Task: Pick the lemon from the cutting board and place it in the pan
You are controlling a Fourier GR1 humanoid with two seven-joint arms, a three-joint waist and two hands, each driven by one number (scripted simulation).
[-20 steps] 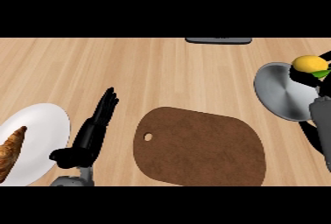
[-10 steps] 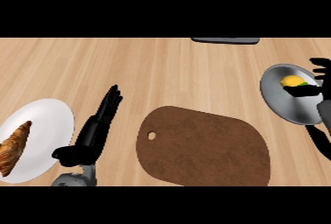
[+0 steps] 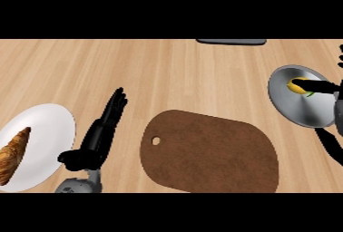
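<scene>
A: Where is the lemon (image 3: 299, 85) now?

B: In the pan (image 3: 303, 96), on its grey floor near the upper rim. A second ago it sat up in the right hand (image 3: 324, 86) above the pan's edge; now it lies low inside.

A: Has the hand let go?

B: It looks so. Only the thumb lies across the pan with its tip touching the lemon; the fingers are off to the right, not curled round it. Half a second ago they were spread open to the right of it.

A: And the cutting board (image 3: 211, 154)?

B: Bare, in the middle of the worktop (image 3: 167, 72).

A: The other hand?

B: The left hand (image 3: 100, 131) rests open, fingers straight, beside the white plate (image 3: 47, 131) with its croissant (image 3: 13, 154).

A: So the task?

B: I judge the placing done; only drawing the right hand clear remains.
</scene>
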